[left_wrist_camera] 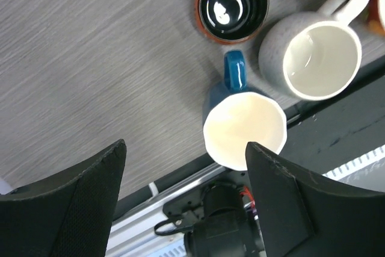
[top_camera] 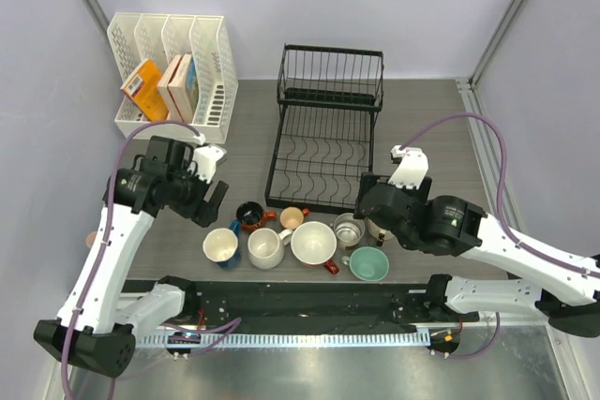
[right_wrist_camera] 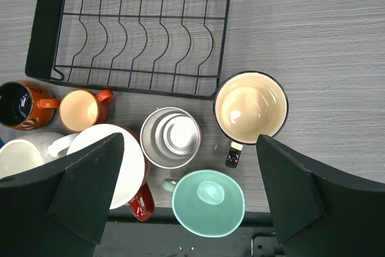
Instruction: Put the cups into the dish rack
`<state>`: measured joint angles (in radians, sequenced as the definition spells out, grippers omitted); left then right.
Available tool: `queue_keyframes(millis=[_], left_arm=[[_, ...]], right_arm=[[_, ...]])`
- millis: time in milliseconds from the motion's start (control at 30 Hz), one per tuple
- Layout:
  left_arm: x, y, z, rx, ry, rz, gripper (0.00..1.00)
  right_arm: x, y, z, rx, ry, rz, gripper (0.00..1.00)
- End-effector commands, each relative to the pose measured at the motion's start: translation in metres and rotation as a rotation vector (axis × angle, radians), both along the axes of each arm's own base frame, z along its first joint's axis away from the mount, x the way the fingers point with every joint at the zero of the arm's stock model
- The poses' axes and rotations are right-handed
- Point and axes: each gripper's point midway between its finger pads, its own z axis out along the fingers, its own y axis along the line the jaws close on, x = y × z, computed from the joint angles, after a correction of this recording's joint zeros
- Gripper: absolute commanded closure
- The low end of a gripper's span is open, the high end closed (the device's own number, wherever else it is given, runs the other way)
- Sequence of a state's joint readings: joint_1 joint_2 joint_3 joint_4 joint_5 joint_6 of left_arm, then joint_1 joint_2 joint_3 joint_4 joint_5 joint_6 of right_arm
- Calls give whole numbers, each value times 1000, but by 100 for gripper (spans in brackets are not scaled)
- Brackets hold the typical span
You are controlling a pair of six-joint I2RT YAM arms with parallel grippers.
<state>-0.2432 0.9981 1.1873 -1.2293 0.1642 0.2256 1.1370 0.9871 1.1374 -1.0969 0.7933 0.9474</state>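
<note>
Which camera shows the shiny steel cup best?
The right wrist view: the steel cup appears large and unobstructed, seen from above. The top view shows it much smaller; the left wrist view misses it.

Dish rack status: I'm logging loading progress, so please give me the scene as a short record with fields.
dish rack: empty on both tiers
cups: eight, all standing on the table in front of the rack
left gripper: open, facing the blue cup
right gripper: open, facing the steel cup
held: nothing
</note>
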Motion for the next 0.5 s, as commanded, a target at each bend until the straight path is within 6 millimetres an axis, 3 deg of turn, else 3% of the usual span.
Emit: queue_keyframes(millis=[0,200,300,467], left_arm=[[-10,8,-7,88,24,-139,19],[-24,25,-46,195,84,-200,20],[-34,22,-56,180,124,-220,20],[-34,20,-66,174,137,-228,20]], right_arm=[[3,-2,9,52,-38,-40,3],[1,-6,10,76,-42,-48,4],[2,-6,11,81,-46,-51,4],[4,-1,10,70,-40,-50,4]])
